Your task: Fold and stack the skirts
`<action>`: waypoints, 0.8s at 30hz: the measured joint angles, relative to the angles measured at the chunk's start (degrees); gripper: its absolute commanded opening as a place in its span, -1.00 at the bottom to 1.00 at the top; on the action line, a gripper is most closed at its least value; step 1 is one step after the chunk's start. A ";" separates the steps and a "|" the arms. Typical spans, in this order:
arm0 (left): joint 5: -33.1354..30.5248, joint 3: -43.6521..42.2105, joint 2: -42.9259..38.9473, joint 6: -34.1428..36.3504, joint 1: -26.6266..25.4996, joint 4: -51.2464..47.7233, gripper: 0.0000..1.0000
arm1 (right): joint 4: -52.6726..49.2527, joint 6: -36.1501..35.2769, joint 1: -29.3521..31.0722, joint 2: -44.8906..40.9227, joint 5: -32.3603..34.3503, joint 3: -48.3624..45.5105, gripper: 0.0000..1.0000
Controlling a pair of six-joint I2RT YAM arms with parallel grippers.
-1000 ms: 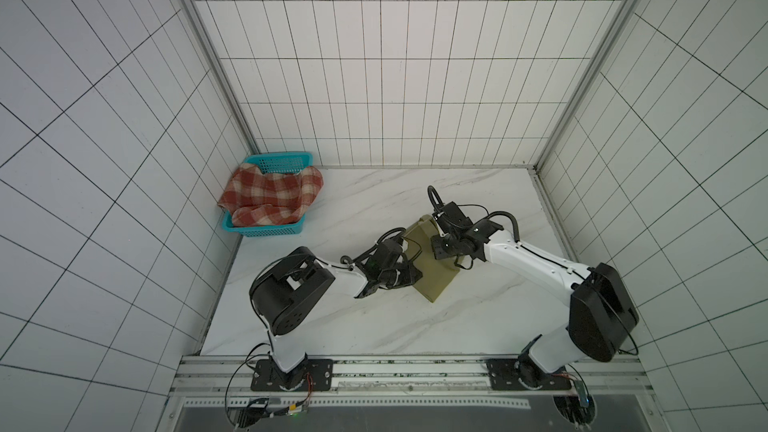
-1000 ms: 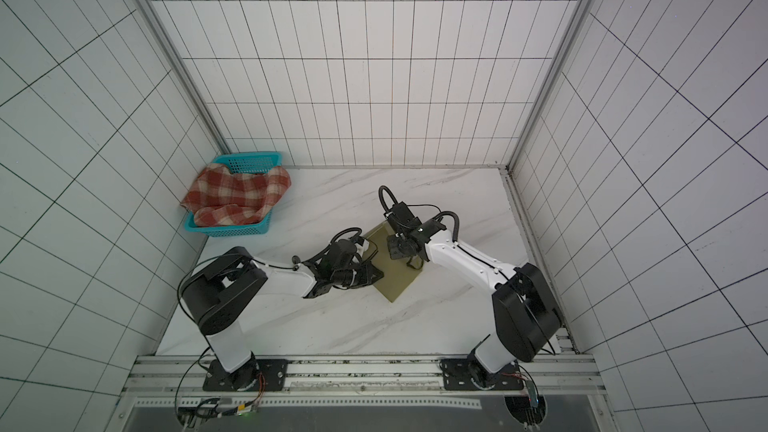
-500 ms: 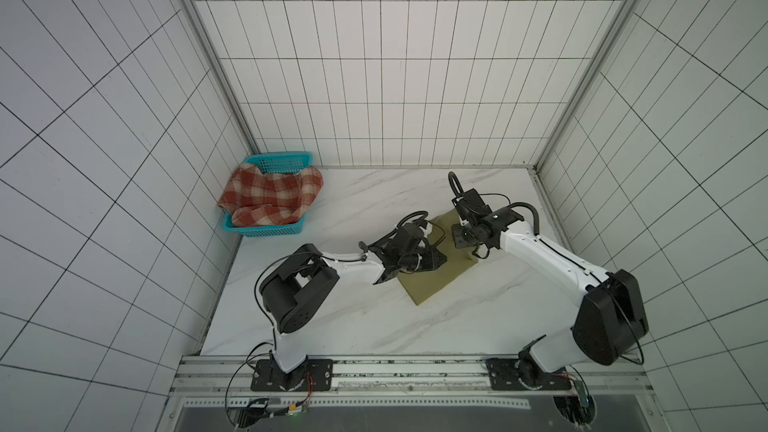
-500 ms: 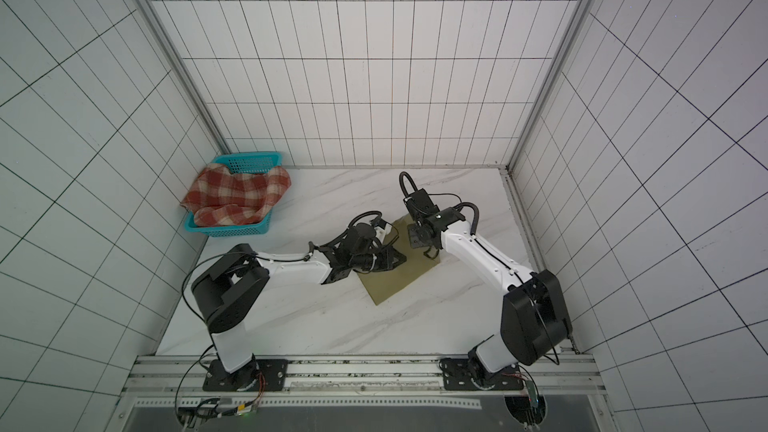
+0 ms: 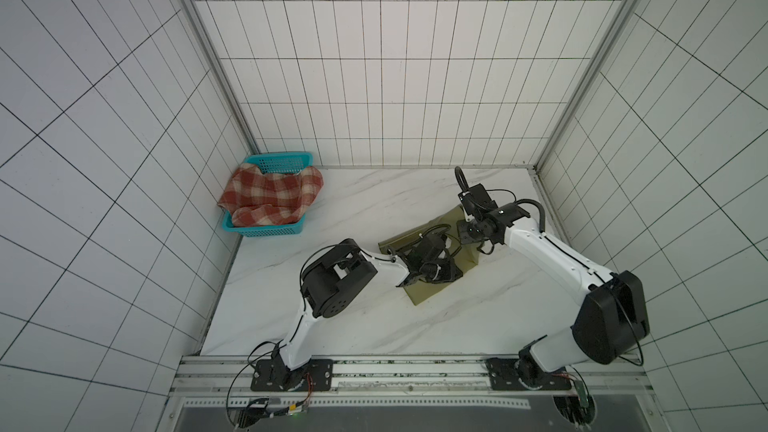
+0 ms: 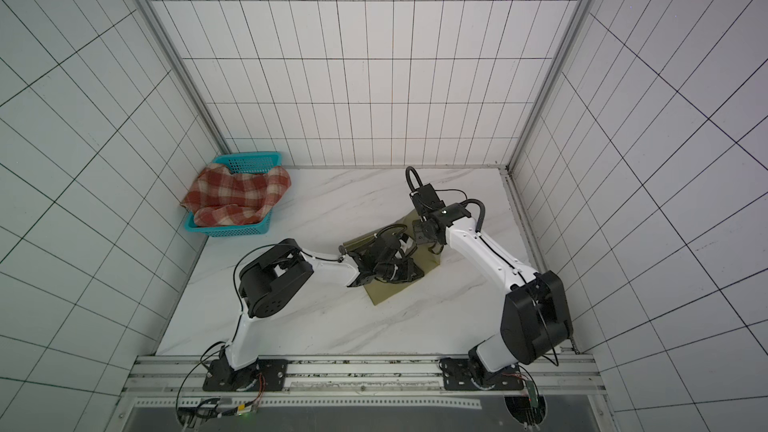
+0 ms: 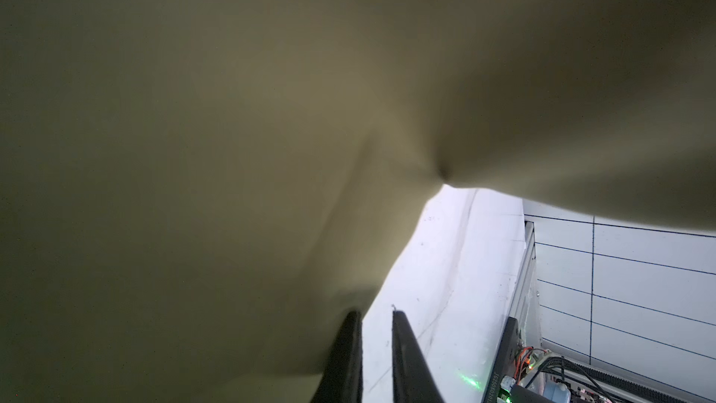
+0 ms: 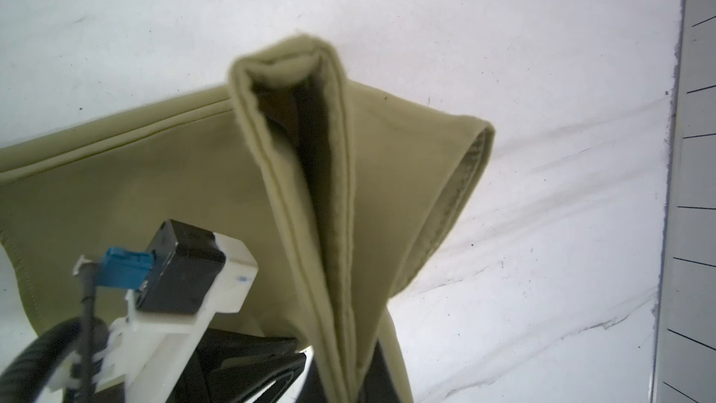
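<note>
The olive-khaki skirt [image 5: 419, 295] lies partly folded on the white marble table [image 5: 332, 305], right of the middle in both top views. My right gripper [image 8: 350, 381] is shut on a bunched hem of this skirt [image 8: 155, 172] and holds that fold up off the table. My left gripper [image 7: 376, 314] sits low over the olive skirt [image 7: 193, 110], with raised cloth draped above its camera. Its jaws stand a narrow gap apart, and only bare table shows between them. The red-and-cream plaid skirt [image 5: 270, 197] lies crumpled in the teal basket [image 5: 278, 157] at the back left.
The tiled right wall and its metal edge strip [image 8: 670, 149] run well to the right of my right gripper. An aluminium rail [image 5: 415, 367] carrying both arm bases lines the table's front edge. The left arm's elbow [image 5: 336, 280] hangs over the table's front left part.
Both grippers have moved right, the right one also toward the back wall. The olive skirt has gone with them and now lies stretched out longer across the table.
</note>
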 measured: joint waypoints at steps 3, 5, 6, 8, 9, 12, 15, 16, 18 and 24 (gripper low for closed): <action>0.00 0.04 0.09 -0.13 0.00 0.26 -0.67 | -0.17 -0.28 -0.42 -0.55 -0.15 0.22 -1.00; 0.00 0.07 0.09 -0.15 0.00 0.26 -0.67 | -0.42 -0.46 -0.74 -0.90 -0.39 0.39 -1.00; -0.02 0.07 0.07 -0.17 0.00 0.28 -0.67 | -0.48 -0.50 -0.96 -0.98 -0.39 0.48 -1.00; -0.22 -0.20 -0.61 -0.31 0.00 0.24 -0.67 | -0.57 -0.70 -1.40 -1.25 -0.48 0.48 -1.00; -0.50 -0.52 -1.20 -0.28 0.00 0.24 -0.67 | -0.59 -0.74 -1.49 -1.33 -0.55 0.48 -1.00; -1.49 -1.22 -4.31 -0.17 0.00 0.02 -0.67 | -0.70 -0.90 -1.75 -1.62 -0.85 0.48 -1.00; -2.16 -0.81 -6.62 0.11 0.02 0.48 -0.68 | -0.74 -0.92 -1.81 -1.86 -1.31 0.48 -1.00; -2.27 -0.24 -6.71 0.20 0.02 0.66 -0.68 | -0.74 -0.90 -1.84 -1.90 -1.49 0.48 -1.00; -2.43 0.63 -6.45 0.37 0.02 0.68 -0.68 | -0.74 -0.90 -1.84 -1.97 -2.01 0.48 -1.00; -3.15 1.79 -3.91 0.94 0.09 0.48 -0.69 | -0.83 -0.90 -1.84 -2.45 -2.80 0.48 -1.00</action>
